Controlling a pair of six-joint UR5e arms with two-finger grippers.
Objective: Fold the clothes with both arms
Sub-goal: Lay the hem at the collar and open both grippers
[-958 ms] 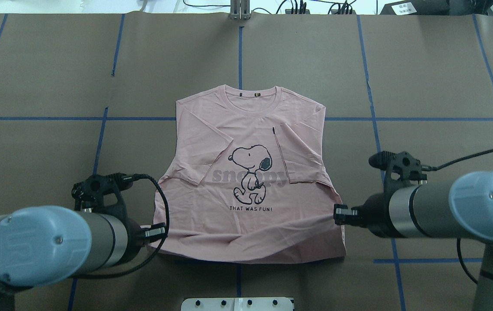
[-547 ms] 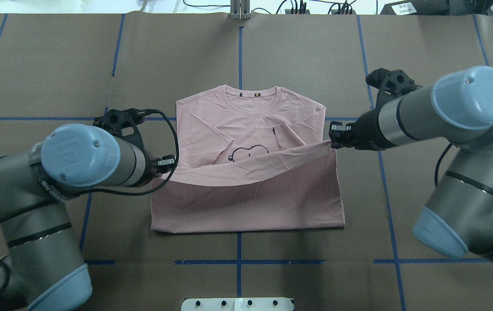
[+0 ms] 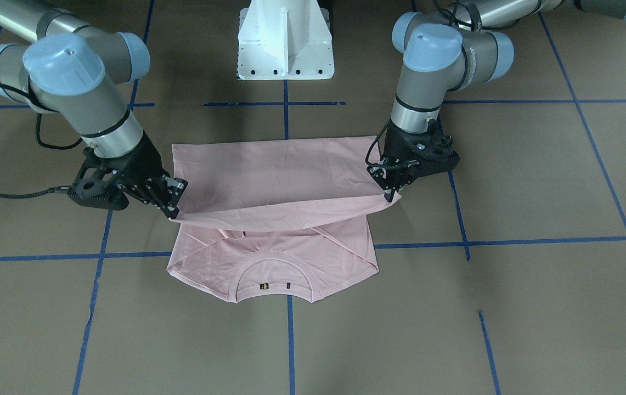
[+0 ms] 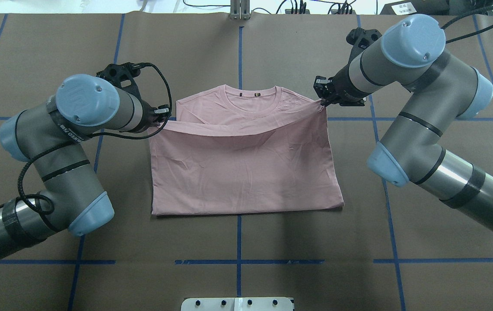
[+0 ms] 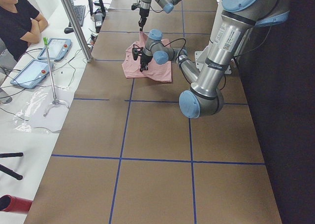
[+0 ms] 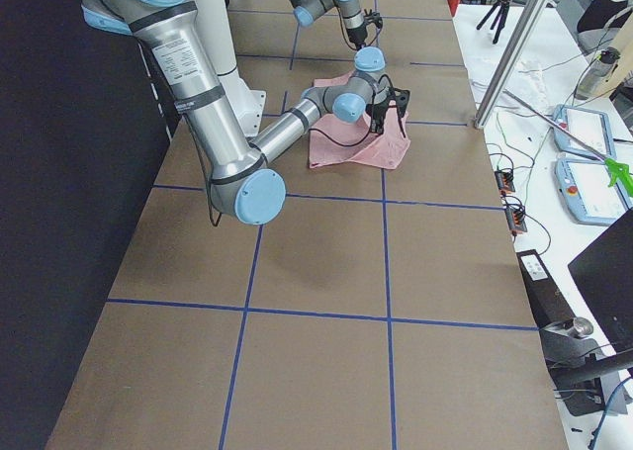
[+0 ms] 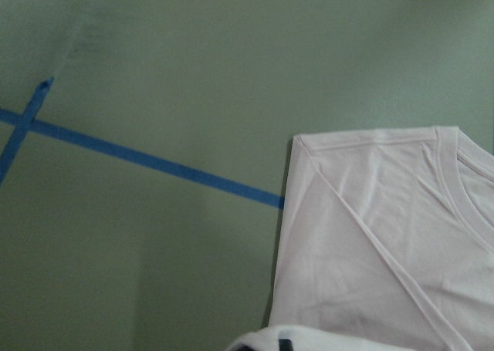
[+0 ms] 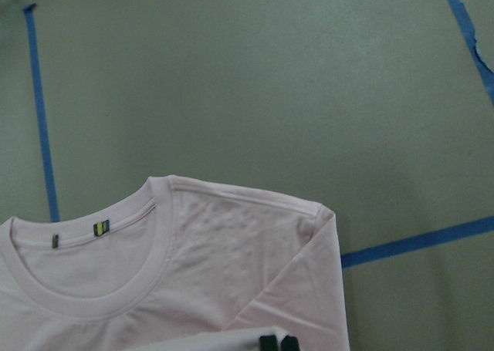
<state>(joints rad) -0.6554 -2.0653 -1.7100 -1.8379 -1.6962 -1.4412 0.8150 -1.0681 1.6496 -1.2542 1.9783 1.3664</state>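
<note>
The pale pink T-shirt [image 4: 246,168] lies on the brown table, its lower half folded up over the front, so the dog print is hidden. The ribbed collar [image 4: 252,96] still shows at the far end. My left gripper [image 4: 165,114] is shut on the hem's left corner and holds it a little above the left shoulder. My right gripper [image 4: 323,98] is shut on the hem's right corner at the right shoulder. In the front view the hem sags between the left gripper [image 3: 388,195] and the right gripper [image 3: 173,211]. The wrist views show the shoulders [image 7: 370,235] and the collar [image 8: 139,266] below.
Blue tape lines [image 4: 238,242] cross the brown table cover. The white pedestal base [image 3: 285,38] stands at the robot's side. A metal post [image 4: 240,11] and cables sit at the far edge. A seated person [image 5: 19,22] and tablets [image 5: 54,49] are beside the table.
Both grippers have carried the hem from the near edge up and forward to the shoulders. The folded layer now covers the dog print and the lettering.
</note>
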